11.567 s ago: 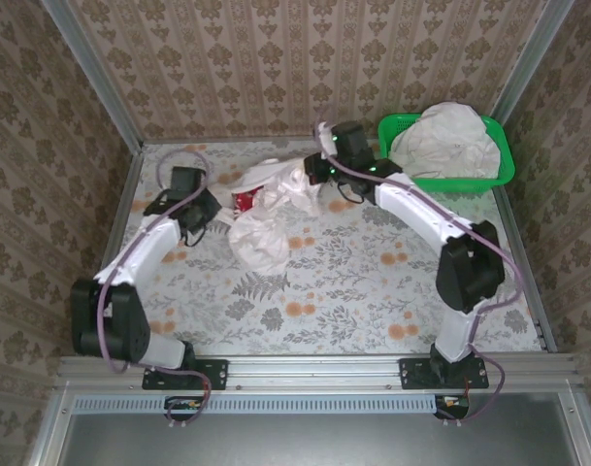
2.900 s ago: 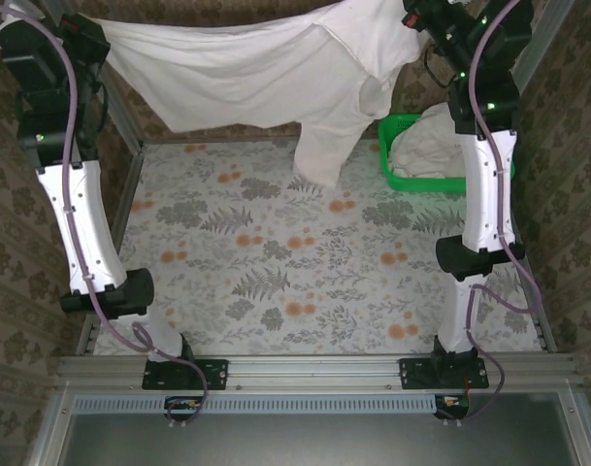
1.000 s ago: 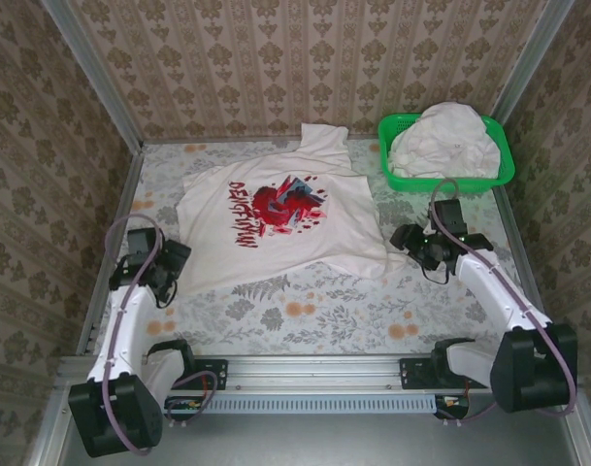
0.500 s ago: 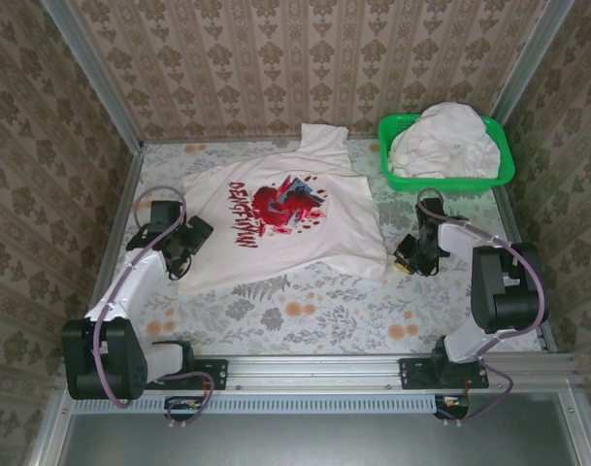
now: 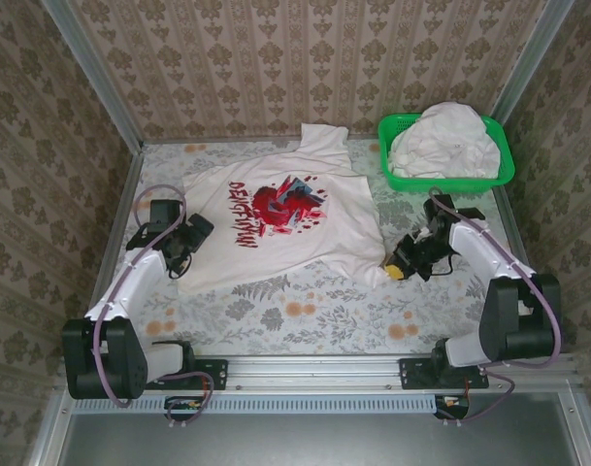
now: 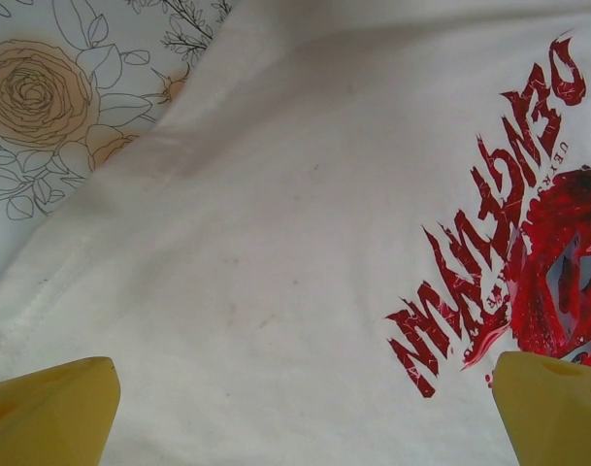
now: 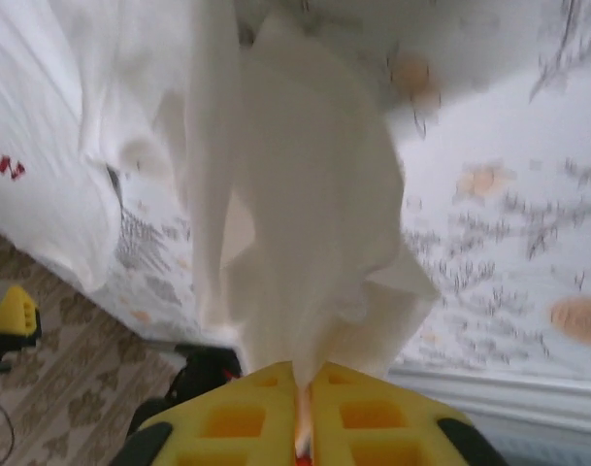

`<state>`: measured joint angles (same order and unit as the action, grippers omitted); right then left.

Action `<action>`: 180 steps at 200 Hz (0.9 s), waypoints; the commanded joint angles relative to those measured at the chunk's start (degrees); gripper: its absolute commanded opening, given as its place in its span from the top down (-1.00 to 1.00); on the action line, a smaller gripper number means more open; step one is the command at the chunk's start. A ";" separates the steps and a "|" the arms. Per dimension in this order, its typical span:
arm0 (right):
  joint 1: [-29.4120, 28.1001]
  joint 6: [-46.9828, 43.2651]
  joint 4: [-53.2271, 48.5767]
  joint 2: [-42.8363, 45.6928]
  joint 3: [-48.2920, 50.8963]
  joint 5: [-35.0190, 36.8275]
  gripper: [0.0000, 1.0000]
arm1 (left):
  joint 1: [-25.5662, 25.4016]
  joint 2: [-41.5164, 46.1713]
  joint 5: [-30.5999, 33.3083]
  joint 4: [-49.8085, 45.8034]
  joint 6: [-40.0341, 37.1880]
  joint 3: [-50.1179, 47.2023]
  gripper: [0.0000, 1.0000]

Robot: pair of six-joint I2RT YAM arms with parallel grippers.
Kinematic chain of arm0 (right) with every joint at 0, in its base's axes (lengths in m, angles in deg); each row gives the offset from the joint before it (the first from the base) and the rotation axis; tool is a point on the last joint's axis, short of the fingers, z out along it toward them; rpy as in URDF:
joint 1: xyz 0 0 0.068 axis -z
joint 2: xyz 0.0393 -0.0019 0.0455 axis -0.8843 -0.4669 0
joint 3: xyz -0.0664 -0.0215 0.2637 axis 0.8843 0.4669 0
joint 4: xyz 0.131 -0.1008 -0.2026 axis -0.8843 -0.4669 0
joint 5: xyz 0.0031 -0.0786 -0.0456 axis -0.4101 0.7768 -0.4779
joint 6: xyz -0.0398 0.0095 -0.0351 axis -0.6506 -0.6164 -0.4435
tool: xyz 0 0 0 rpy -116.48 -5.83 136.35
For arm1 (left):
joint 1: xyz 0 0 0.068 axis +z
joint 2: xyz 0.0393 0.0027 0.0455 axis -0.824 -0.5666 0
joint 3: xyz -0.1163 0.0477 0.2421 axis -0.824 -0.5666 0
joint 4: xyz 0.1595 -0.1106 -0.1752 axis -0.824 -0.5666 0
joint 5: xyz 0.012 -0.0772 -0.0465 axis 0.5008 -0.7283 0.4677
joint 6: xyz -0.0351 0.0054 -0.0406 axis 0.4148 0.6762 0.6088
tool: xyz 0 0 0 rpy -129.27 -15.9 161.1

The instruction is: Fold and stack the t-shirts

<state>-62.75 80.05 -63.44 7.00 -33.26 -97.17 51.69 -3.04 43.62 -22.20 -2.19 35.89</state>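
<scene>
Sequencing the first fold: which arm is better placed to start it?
Right. The right gripper is shut on a corner of the t-shirt, fabric pinched between its fingers. The left gripper is open over the t-shirt's left side, holding nothing.

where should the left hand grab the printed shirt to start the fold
Probably pinch the shirt at its left edge, which lies flat on the table by the open left hand. Come in low from the left, one finger under the edge, since no cloth stands up there. The right hand pinches the near right corner.
</scene>
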 commanded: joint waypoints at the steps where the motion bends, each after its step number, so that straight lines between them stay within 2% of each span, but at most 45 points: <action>1: 0.11 0.97 -8.00 4.01 -2.74 -3.81 0.46 | -0.24 -0.66 -0.74 0.40 -1.48 1.52 -0.99; 8: 0.17 1.68 -7.35 4.70 -3.99 -1.99 0.17 | -0.25 -0.83 -0.75 0.47 -1.48 1.61 -1.00; 15: -0.02 1.95 -6.30 5.34 -5.38 1.01 0.00 | -0.25 -1.00 -0.83 0.71 -1.48 1.55 -1.00; 33: -1.18 -1.84 -3.19 5.15 -8.07 6.74 -0.26 | -0.25 -1.67 -1.10 1.42 -1.39 1.55 -1.00; 52: -7.48 -11.97 -1.01 2.85 -10.98 12.57 -0.35 | -0.24 -2.40 -1.52 1.53 -1.72 2.25 -1.00; 80: -19.13 -19.29 2.95 -2.93 -12.33 20.71 -0.13 | -0.23 -2.38 -0.91 0.94 -2.37 2.55 -1.00; 96: -23.86 -21.13 5.62 -7.20 -13.15 25.71 -0.11 | -0.25 -2.18 -0.84 0.79 -2.31 2.12 -1.00; 128: -29.62 -23.60 8.88 -17.13 -16.17 30.49 -0.10 | -0.34 -1.90 -1.11 0.54 -2.32 1.41 -1.00; 156: -31.23 -24.27 10.90 -23.86 -17.94 30.98 0.00 | -0.29 -1.38 -0.92 0.16 -2.49 1.16 -1.00; 164: -31.24 -24.52 11.02 -25.16 -18.75 30.90 0.13 | -0.34 -1.20 -0.86 0.15 -2.37 0.99 -1.00; 180: -31.01 -25.49 9.51 -26.57 -20.98 32.93 0.59 | -0.28 -1.10 -0.92 0.20 -2.42 0.81 -1.00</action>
<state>-94.02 57.06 -53.57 -17.72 -50.44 -68.75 51.69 -5.38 42.94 -21.30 -3.53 36.74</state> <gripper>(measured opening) 0.358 0.997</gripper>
